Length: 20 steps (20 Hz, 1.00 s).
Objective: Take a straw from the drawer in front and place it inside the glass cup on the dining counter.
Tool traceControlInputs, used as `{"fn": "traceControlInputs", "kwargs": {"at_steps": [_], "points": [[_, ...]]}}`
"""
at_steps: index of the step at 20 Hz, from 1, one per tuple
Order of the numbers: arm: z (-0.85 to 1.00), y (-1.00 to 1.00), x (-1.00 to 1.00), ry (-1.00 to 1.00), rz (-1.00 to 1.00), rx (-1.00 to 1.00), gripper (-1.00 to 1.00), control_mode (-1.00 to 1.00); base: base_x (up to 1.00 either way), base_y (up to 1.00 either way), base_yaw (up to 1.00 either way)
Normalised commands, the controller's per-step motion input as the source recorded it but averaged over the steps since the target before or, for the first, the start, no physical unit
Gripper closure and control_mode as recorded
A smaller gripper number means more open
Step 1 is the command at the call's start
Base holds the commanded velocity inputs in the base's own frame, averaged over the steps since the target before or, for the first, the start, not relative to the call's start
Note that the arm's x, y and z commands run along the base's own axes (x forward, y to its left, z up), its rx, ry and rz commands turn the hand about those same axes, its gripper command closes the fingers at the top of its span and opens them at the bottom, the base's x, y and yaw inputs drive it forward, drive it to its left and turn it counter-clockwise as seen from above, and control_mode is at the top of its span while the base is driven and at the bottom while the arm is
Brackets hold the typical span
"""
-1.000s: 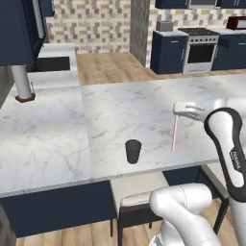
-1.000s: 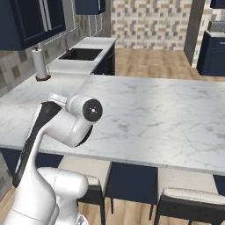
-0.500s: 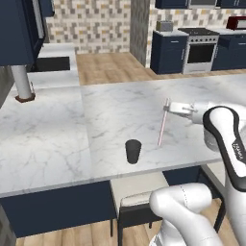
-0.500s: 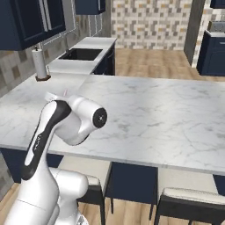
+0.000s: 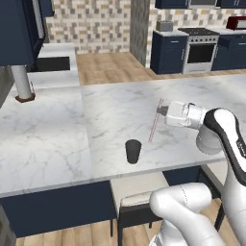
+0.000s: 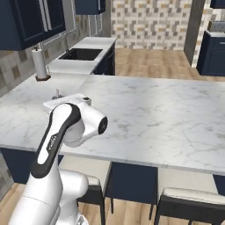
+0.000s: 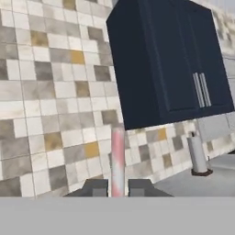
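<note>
A glossy white arm (image 5: 226,139) of rounded segments with dark joint bands and small lettering along one link.

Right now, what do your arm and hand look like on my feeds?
The arm is glossy white with rounded shells, dark grey bands along its links and a dark circular joint cap. The hand is a boxy white block with a grey wrist ring; its two small fingertips are dark grey. No cables show.
</note>
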Motion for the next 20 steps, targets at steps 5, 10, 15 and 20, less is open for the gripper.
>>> {"fn": "traceControlInputs", "kwargs": {"at_steps": [5, 10, 15, 20], "points": [[0.0, 0.08, 0.27, -0.21, 0.26, -0.15, 1.0, -1.0, 0.0, 0.0, 0.0], [0.0, 0.0, 0.37, -0.09, 0.24, -0.19, 1.0, -1.0, 0.0, 0.0, 0.0], [-0.01, 0.01, 0.45, 0.0, 0.18, -0.2, 1.0, -1.0, 0.0, 0.0, 0.0], [-0.14, 0.09, 0.4, 0.14, 0.11, -0.11, 1.0, -1.0, 0.0, 0.0, 0.0]]}}
